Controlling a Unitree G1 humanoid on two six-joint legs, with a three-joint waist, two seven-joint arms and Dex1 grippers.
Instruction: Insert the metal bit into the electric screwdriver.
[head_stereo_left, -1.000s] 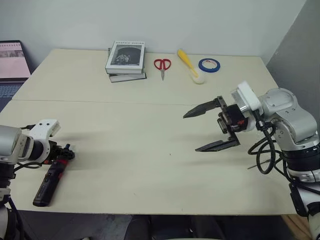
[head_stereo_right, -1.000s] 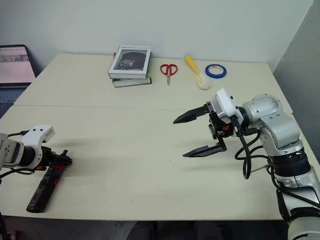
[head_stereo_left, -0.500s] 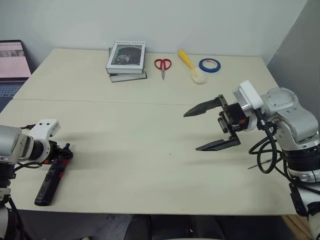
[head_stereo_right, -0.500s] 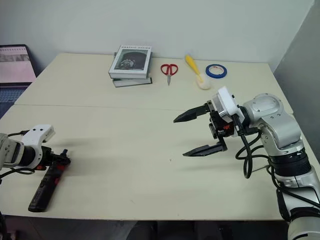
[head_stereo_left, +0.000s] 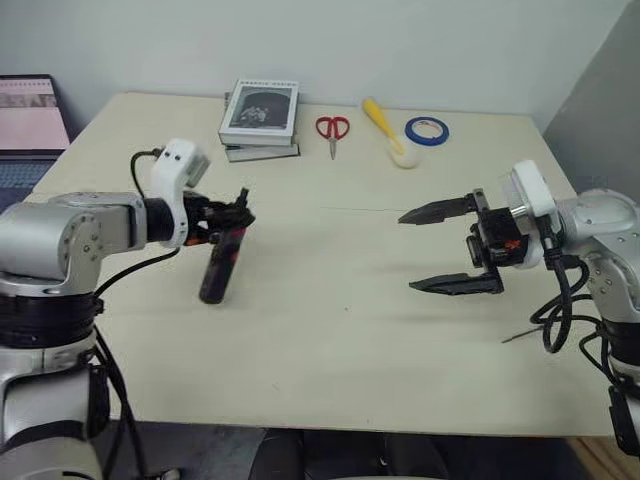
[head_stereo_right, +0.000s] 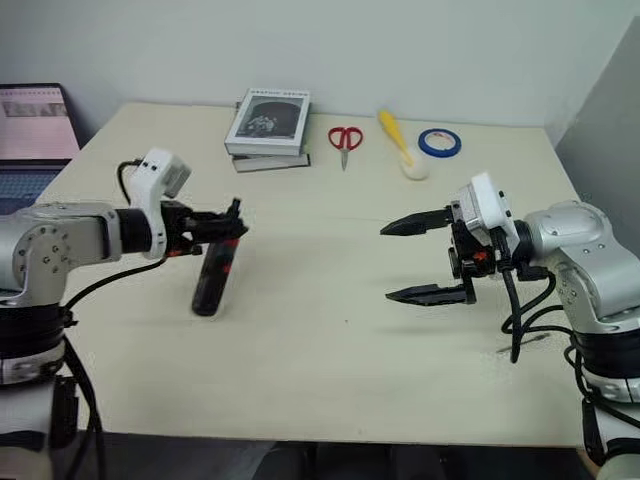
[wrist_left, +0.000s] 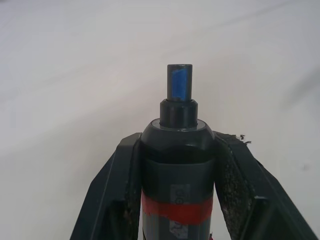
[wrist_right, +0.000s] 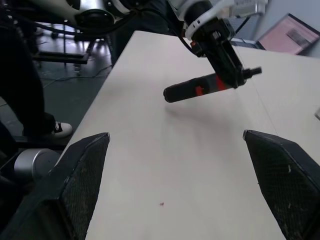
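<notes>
1 end effector, your left (head_stereo_left: 236, 212), is clamped on the electric screwdriver (head_stereo_left: 219, 265) above the counter (head_stereo_left: 330, 330); right end effector (head_stereo_left: 452, 248) gapes empty, so keep the socket steady and level

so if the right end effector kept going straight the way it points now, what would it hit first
Probably the electric screwdriver, held in the left end effector. The right end effector stands open, pointing across the table at it, with nothing between. Depth is unclear, so it might pass just beside.

Books (head_stereo_left: 259, 118), scissors (head_stereo_left: 332, 130), tape roll (head_stereo_left: 427, 131) line the table's (head_stereo_left: 330, 330) far edge.
</notes>
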